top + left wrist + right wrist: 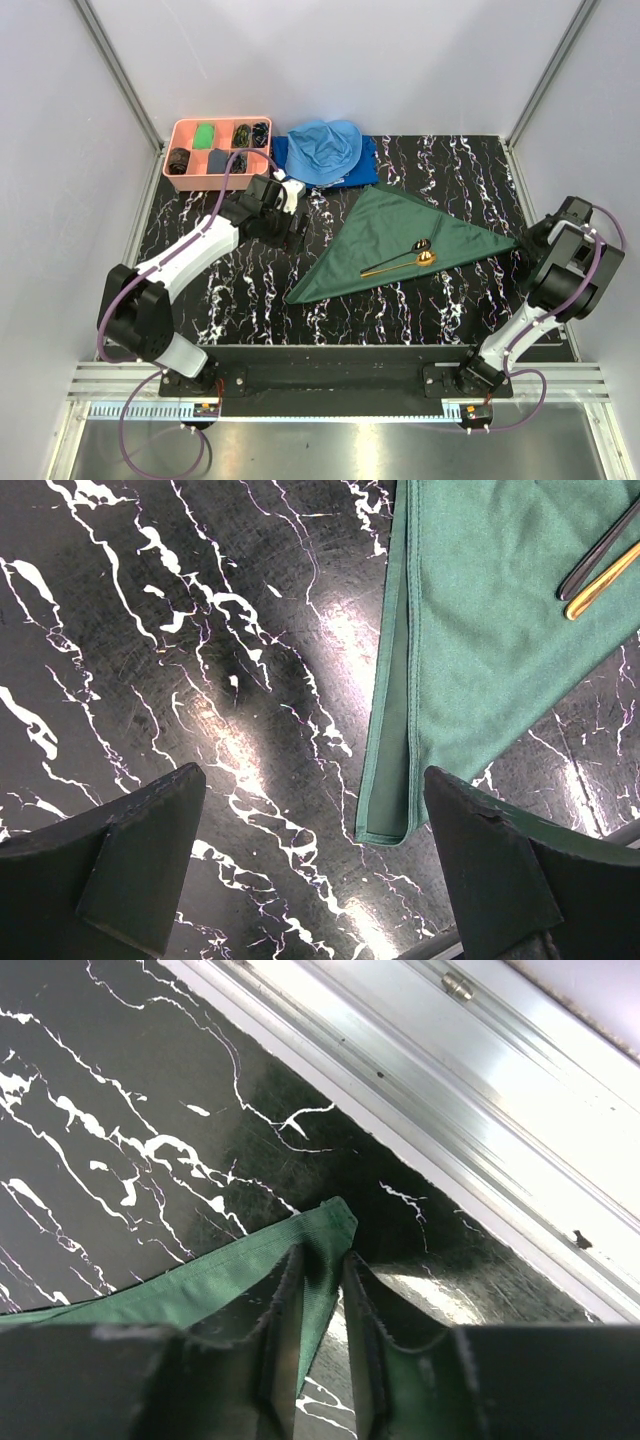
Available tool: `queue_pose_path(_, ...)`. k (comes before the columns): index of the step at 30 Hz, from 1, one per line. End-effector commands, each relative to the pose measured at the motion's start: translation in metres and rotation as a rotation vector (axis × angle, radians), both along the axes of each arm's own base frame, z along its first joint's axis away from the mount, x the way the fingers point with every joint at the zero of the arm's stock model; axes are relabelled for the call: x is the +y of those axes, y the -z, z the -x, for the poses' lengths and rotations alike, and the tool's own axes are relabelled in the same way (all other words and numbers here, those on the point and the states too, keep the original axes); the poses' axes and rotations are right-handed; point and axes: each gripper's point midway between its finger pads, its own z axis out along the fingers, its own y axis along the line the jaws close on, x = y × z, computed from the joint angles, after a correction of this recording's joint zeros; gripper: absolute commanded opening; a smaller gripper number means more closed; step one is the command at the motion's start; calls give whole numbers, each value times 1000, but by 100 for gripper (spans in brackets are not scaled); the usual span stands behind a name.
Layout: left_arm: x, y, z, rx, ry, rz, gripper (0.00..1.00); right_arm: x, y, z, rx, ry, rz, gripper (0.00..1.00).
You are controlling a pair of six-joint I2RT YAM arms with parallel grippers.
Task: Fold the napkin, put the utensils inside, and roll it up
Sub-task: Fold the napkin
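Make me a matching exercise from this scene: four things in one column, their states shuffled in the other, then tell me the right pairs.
Column one:
1. napkin
2. utensils
3. left gripper
4. right gripper

Column two:
A. shut on a corner of the napkin
B. folded into a triangle
C. open, holding nothing
D. lying on top of the napkin

Pairs: 1-B, 2-D, 3-C, 4-A

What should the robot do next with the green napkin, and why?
Probably the right gripper should lift the corner it pinches and carry it leftward over the utensils, since the napkin is already folded into a triangle with them lying on it.
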Motion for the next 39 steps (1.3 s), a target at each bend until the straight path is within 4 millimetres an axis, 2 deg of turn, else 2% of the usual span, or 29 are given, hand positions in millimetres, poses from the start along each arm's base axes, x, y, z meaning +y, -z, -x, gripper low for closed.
queue_pose_path(1, -9, -18, -12, -44, 14, 48, 94, -19, -6, -12, -38, 23, 31, 23)
queue_pose_path(5, -10, -18, -11, -43, 23, 51, 94, -21, -9, -15, -47, 18, 33, 14)
queue_pose_path(8, -10, -17, -11, -44, 26, 49, 94, -20, -13, -22, -69, -18, 29, 0)
queue_pose_path(11, -10, -18, -11, -46, 27, 49, 94, -13, -27, -30, -119, -76, 21, 0)
queue_pose_path(14, -10, -19, -10, -49, 26, 51, 94, -1, -55, -38, -229, -133, 22, 0)
queue_pose_path(15, -10, -20, -10, -52, 26, 53, 94, 1, -77, -43, -292, -142, 40, 0)
queue_pose_path(16, -10, -21, -11, -54, 28, 56, 94, 6, -83, -42, -315, -151, 35, 0)
queue_pose_path(18, -12, -22, -9, -51, 31, 63, 94, 22, -111, -44, -386, -195, 45, 0)
queue_pose_path(19, -12, -23, -9, -52, 30, 67, 94, 29, -119, -45, -400, -212, 50, 0)
queue_pose_path(21, -14, -26, -9, -54, 34, 78, 94, 58, -138, -47, -436, -280, 71, 0)
queue_pose_path(22, -14, -26, -9, -53, 33, 80, 94, 69, -141, -47, -441, -304, 70, 0)
queue_pose_path(23, -15, -27, -8, -55, 37, 84, 94, 92, -144, -51, -447, -356, 61, 0)
queue_pose_path(24, -14, -27, -8, -56, 35, 84, 94, 107, -149, -48, -457, -378, 57, 0)
queue_pose_path(25, -15, -28, -8, -56, 36, 88, 94, 122, -148, -47, -459, -408, 48, 0)
queue_pose_path(26, -15, -29, -7, -56, 40, 93, 94, 148, -153, -49, -471, -464, 42, 0)
queue_pose_path(29, -15, -31, -6, -62, 38, 96, 94, 188, -150, -47, -475, -547, 18, 0)
queue_pose_path(30, -15, -31, -5, -59, 41, 101, 94, 209, -147, -45, -470, -586, -7, 0)
queue_pose_path(35, -17, -36, -3, -66, 47, 118, 94, 257, -150, -36, -490, -667, -76, 0)
queue_pose_path(36, -17, -35, -3, -64, 44, 118, 94, 271, -150, -33, -490, -697, -90, 0)
queue_pose_path(39, -16, -39, -2, -75, 45, 124, 94, 291, -150, -26, -487, -724, -130, 0)
